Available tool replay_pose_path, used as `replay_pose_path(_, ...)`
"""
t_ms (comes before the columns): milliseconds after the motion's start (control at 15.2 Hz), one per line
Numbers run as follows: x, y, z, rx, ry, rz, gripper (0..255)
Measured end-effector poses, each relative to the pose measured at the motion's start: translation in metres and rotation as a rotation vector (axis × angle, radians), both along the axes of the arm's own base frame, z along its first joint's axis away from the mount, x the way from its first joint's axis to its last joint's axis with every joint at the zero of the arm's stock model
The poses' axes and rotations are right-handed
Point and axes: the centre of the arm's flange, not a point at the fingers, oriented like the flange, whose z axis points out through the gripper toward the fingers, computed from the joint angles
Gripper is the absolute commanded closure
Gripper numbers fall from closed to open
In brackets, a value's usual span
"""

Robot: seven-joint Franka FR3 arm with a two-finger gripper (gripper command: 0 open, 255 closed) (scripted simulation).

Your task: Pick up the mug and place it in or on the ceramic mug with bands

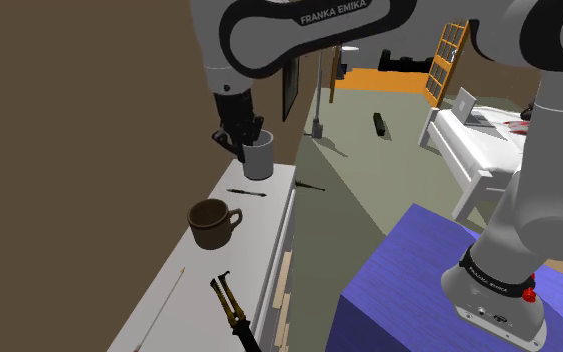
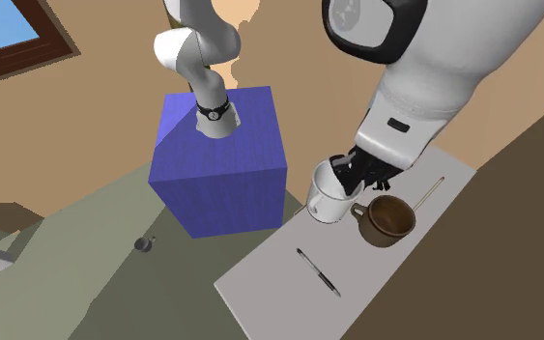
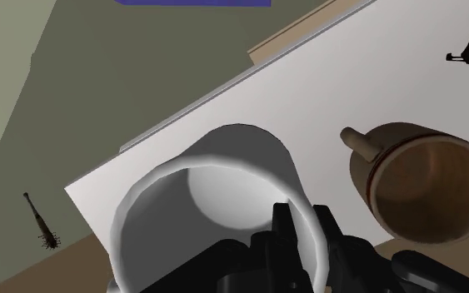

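Black fingers (image 3: 284, 229) pinch the rim of the white mug (image 3: 224, 162), one inside and one outside. The mug is held roughly upright in the air above the white counter (image 3: 307, 91), a way off from the brown mug (image 3: 428, 187). It looks grasped; carrying it over and lowering it in remains.

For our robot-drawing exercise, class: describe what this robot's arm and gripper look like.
The arm has white rounded links with dark joint bands, one lettered FRANKA EMIKA in white. A red part sits at its base collar. The gripper is all black, with two fingers.
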Motion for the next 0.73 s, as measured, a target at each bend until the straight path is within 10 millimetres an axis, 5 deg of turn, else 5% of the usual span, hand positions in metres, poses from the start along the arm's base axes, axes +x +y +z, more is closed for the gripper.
replay_pose_path(330,0.0,0.008,0.022,0.0,0.0,0.0,255)
replay_pose_path(726,0.008,0.078,0.038,0.0,0.0,0.002,255)
